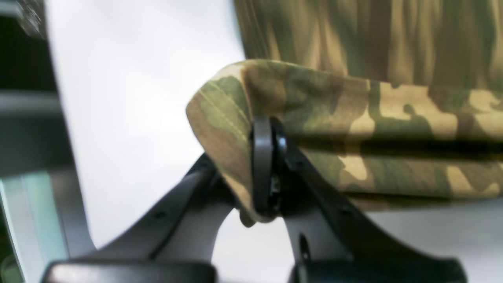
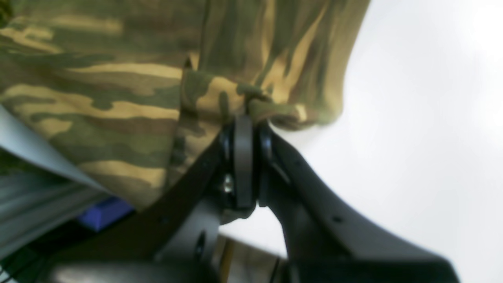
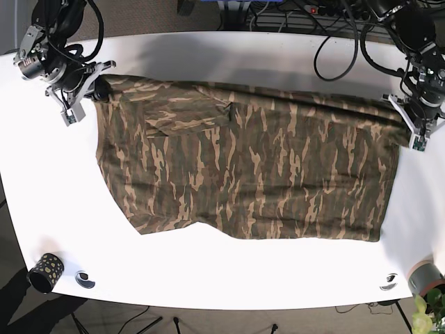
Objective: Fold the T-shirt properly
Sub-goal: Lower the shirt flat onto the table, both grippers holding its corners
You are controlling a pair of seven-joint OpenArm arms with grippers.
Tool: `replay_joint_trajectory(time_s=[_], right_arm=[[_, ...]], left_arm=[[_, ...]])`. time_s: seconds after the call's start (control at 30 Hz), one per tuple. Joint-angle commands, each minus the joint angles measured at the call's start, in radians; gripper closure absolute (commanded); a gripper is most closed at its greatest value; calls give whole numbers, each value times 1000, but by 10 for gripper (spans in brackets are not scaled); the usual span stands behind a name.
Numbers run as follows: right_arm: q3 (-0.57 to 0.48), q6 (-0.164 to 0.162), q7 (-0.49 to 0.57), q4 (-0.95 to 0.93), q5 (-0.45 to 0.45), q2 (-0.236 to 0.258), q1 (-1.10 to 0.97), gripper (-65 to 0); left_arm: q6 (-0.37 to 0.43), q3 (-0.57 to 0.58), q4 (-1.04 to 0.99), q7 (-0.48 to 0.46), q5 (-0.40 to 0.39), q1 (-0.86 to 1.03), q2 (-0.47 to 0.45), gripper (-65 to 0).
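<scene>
Two wrist views tell one story: left end effector (image 1: 271,165) clamped on a hem of the camouflage T-shirt (image 1: 353,118); right end effector (image 2: 245,157) pinching another bunched edge. From the base view, one shirt lies folded once lengthwise on the white counter (image 3: 229,264); further folds likely remain.

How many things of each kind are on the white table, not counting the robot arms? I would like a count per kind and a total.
Camouflage T-shirt: 1
Black cup with gold dots, at the near left corner: 1
Small round black-and-white markers, near the front edge: 2
Grey cup, at the near right corner: 1
Total: 5
</scene>
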Motion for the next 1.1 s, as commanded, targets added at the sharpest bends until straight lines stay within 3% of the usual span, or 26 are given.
replay_joint_trajectory(time_s=[0.0,0.63,0.77,0.83,0.93,1.0,1.07], right_arm=[[7,1,6,-5,-8,25,25,0],[4,1,8,-324,-31,26,282,0],[4,1,25,-382,-125,21,359,0],[4,1,48,-384,-182,20,382,-92],[4,1,77,-381,-260,18,410,-293],[5,1,78,-379,-269,26,421,-398],[8,1,78,-376,-268,40,419,-460]], left_arm=[[10,35,-18,-4,19,-25,-22,0],[10,73,-262,-4,19,-205,-45,-1],[10,73,-315,-4,19,-242,-47,-97],[10,73,-334,-4,19,-260,-47,-183],[10,72,-361,-4,15,-292,-45,-344],[10,72,-365,-4,12,-306,-45,-401],[10,72,-362,-4,10,-315,-45,-408]])
